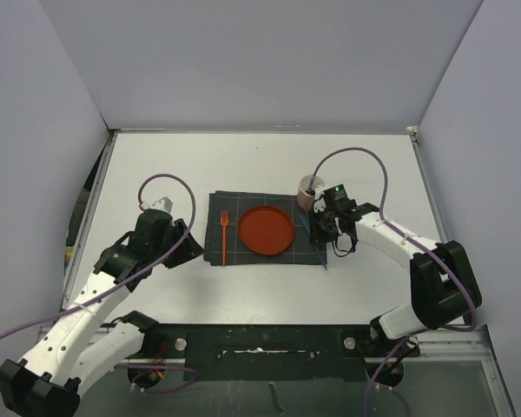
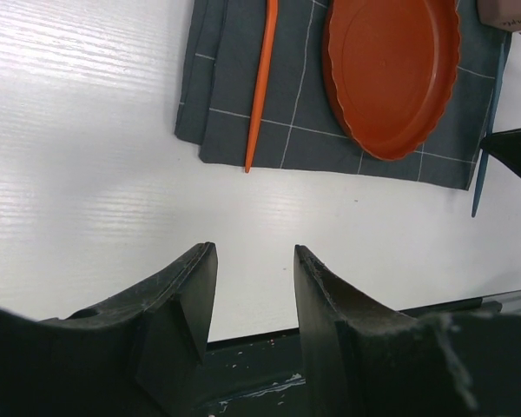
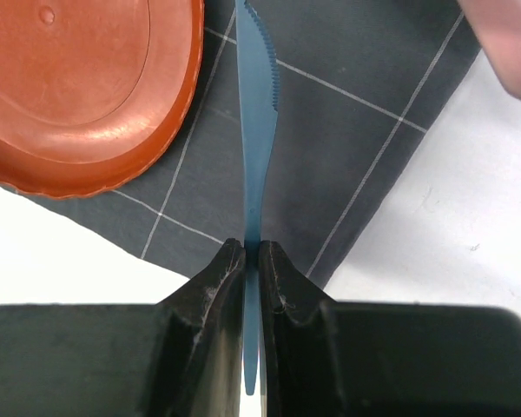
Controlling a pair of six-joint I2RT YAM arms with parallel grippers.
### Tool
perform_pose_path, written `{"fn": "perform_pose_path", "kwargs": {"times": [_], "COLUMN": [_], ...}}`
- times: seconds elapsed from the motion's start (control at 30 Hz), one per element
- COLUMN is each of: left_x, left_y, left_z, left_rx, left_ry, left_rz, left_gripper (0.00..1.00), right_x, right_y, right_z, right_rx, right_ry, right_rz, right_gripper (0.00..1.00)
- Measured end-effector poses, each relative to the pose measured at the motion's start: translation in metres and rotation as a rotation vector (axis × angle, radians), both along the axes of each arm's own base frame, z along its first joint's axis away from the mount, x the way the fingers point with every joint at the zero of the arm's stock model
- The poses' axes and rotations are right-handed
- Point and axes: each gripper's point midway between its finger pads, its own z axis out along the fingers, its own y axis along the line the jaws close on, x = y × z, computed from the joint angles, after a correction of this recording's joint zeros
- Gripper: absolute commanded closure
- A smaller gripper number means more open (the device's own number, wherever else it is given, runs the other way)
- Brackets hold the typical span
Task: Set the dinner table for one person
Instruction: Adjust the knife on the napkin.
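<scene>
Surface: white dinner table (image 1: 243,165), large and flat, with thin metal rails along its edges; faint streaks of reflected light in the left wrist view.
Room: plain pale walls (image 1: 260,61) close on the far, left and right sides.
Near edge: dark base bar (image 1: 260,343) with both arm bases bolted to it; purple cables (image 1: 184,187) looped above each arm.
Mat: dark grid-lined cloth mat (image 1: 252,200) flat at the middle of the table, thin white lines crossing it, left end folded in layers.
Plate: round orange-red plate (image 1: 266,230) with a scalloped rim, centred on the mat, smooth inside facing up.
Cup: pinkish cup (image 1: 309,187) upright at the far right corner of the mat, just beyond the right wrist; contents cannot be told.
Fork: orange plastic fork (image 1: 224,236) lying on the mat just left of the plate, tines toward the far side.
Knife: blue plastic knife (image 3: 256,130) with a serrated edge, over the right strip of the mat beside the plate, blade flat and pointing away from the fingers; contact with the cloth cannot be told.
Right gripper (image 3: 252,256): clenched on the knife's handle, both fingers pressed against its sides.
Left gripper (image 2: 254,269): released, jaws apart with only bare white tabletop between them, near the mat's near left corner.
Indicator: small green light (image 1: 338,188) on the right wrist.
</scene>
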Motion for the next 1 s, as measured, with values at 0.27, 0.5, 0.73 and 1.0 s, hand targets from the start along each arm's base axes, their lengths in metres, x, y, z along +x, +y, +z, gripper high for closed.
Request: {"fn": "perform_pose_path", "kwargs": {"times": [0.27, 0.5, 0.73, 1.0], "left_x": [-0.008, -0.012, -0.015, -0.019], "left_y": [0.004, 0.008, 0.009, 0.006], "left_z": [0.001, 0.001, 0.0, -0.001], "left_rx": [0.002, 0.011, 0.007, 0.009], "left_ry": [0.008, 0.013, 0.007, 0.003], "left_rz": [0.012, 0.017, 0.018, -0.006], "left_gripper": [0.6, 0.6, 0.61, 0.61], "right_x": [0.01, 0.018, 0.02, 0.02], "right_y": [0.002, 0.002, 0.002, 0.008], "right_z": [0.0, -0.009, -0.011, 0.009], "right_rx": [0.003, -0.011, -0.018, -0.022], "right_ry": [-0.035, -0.04, -0.048, -0.078], "right_rz": [-0.008, -0.016, -0.014, 0.066], "right_gripper": [0.75, 0.6, 0.64, 0.66]}}
